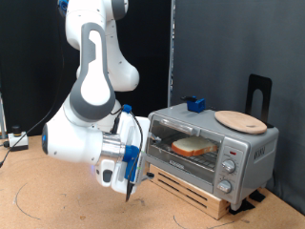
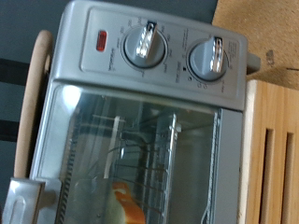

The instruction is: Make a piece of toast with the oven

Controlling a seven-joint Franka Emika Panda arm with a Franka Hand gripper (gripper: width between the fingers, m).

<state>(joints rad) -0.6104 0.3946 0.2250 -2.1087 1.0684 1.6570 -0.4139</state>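
With the piece of toast point(image 1: 192, 147) shut inside the oven point(image 1: 212, 149), the gripper point(image 1: 131, 187) is held left of it, jaws open, knobs point(image 2: 145, 42) judged unturned.

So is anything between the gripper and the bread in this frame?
Yes. The piece of toast sits on the rack inside the oven, behind the closed glass door. The gripper hangs in front of the oven at the exterior view's left, holding nothing visible.
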